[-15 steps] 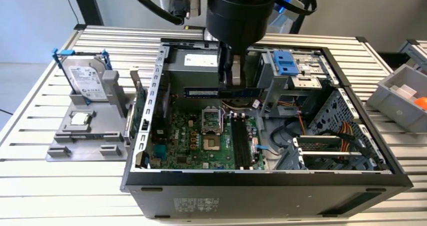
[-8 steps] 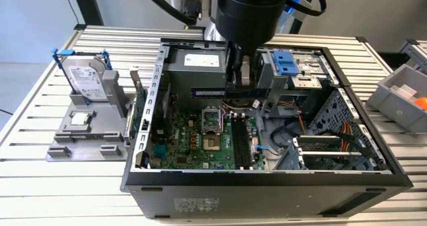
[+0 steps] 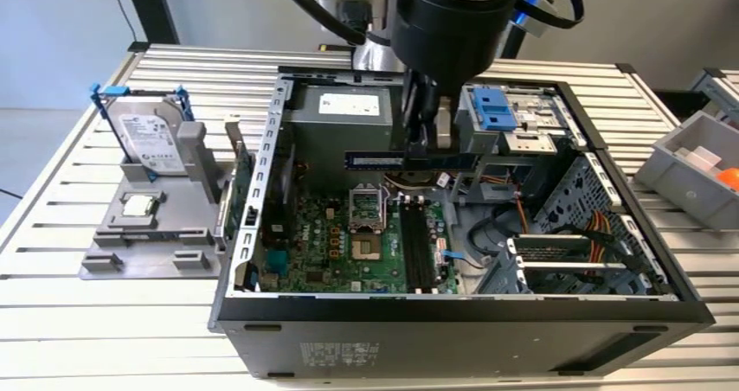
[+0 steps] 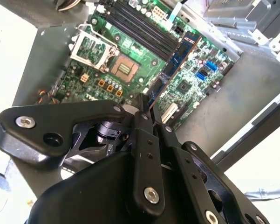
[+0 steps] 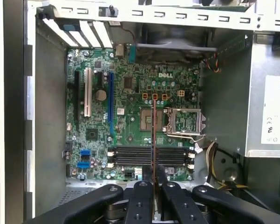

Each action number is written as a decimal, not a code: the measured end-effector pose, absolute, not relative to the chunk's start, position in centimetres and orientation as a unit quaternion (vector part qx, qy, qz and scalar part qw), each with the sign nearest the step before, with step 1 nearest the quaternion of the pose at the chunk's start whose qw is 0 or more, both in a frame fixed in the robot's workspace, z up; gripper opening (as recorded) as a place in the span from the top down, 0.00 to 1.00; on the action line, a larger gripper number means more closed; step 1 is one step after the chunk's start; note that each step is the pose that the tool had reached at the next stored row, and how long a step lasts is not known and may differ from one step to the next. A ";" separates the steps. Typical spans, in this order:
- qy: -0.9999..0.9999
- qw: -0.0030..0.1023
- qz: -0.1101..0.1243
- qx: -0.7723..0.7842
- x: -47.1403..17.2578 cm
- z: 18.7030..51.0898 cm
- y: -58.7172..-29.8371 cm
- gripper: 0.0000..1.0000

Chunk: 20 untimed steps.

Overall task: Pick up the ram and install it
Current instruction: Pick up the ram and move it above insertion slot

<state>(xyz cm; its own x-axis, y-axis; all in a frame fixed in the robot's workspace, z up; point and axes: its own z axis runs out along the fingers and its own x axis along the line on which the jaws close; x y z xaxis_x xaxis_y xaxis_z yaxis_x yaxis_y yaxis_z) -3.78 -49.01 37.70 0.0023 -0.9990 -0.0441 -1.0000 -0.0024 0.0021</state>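
Grey plastic holder is standing on the exterior view's left of the computer case. It is carrying the silver hard drive and the small processor chip, both well apart from the work.

Inside the case, the gripper is hanging above the motherboard. Its fingers are closed tight on the ram, pinching the thin blue-green stick by its flat sides. The ram is in the air over the board and is not touching the black slots.

In the first wrist view the ram is showing as a thin edge between the gripper tips, and it is crossing the slots. In the second wrist view the ram is also lying across the slots.

I am judging that you are risking a bad seat here. If the stick is going down while it is crossing the slots, it could strike the slot walls and slip or tilt in the narrow pinch. The loose cables just beside the slots could also catch it.

On the exterior view's right of the case, a grey bin is sitting well apart.
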 end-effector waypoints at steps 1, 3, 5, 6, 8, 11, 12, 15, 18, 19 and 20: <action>0.706 0.015 0.016 -0.708 -3.6 37.7 -49.0 1.00; 0.706 0.015 0.016 -0.708 -3.3 37.7 -49.0 1.00; 0.706 0.015 0.016 -0.708 -3.0 37.7 -49.0 1.00; 0.706 0.015 0.016 -0.708 -2.7 37.7 -49.0 1.00; 0.706 0.015 0.016 -0.708 -2.3 37.7 -49.0 1.00; 0.706 0.015 0.016 -0.708 -1.9 37.7 -49.0 1.00; 0.706 0.015 0.016 -0.708 -1.8 37.7 -49.0 1.00; 0.706 0.015 0.016 -0.708 -1.4 37.7 -49.0 1.00; 0.706 0.015 0.016 -0.708 -1.0 37.7 -49.0 1.00; 0.706 0.015 0.016 -0.708 -0.9 37.7 -49.0 1.00; 0.706 0.015 0.016 -0.708 -0.8 37.7 -49.0 1.00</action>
